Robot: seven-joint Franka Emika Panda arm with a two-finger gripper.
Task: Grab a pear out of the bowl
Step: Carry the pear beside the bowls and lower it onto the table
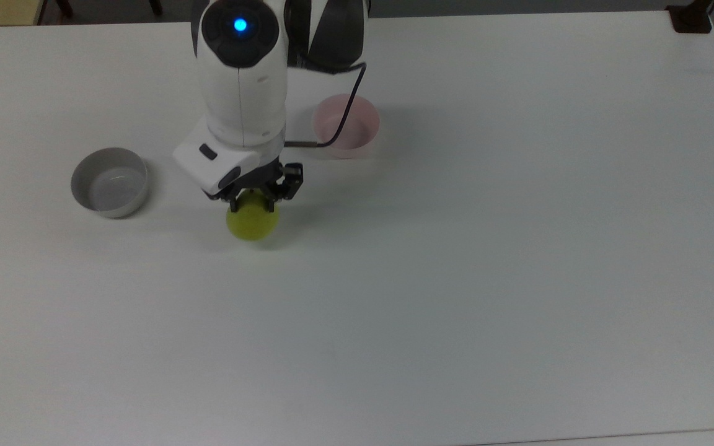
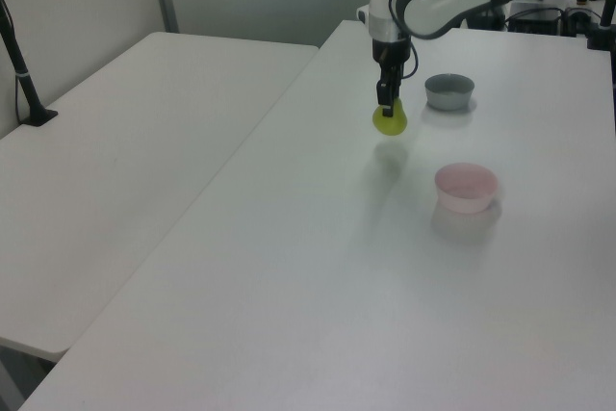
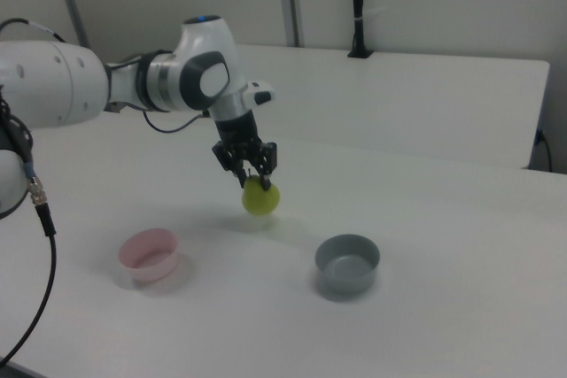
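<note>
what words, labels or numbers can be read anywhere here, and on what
None: no readable text stands on anything in these pictures.
The small pale pink round bowl, the grey round bowl and the yellow-green pear held in the gripper are plain.
The white robot arm carries a lit blue dot, no lettering.
The white table bears no marks.
</note>
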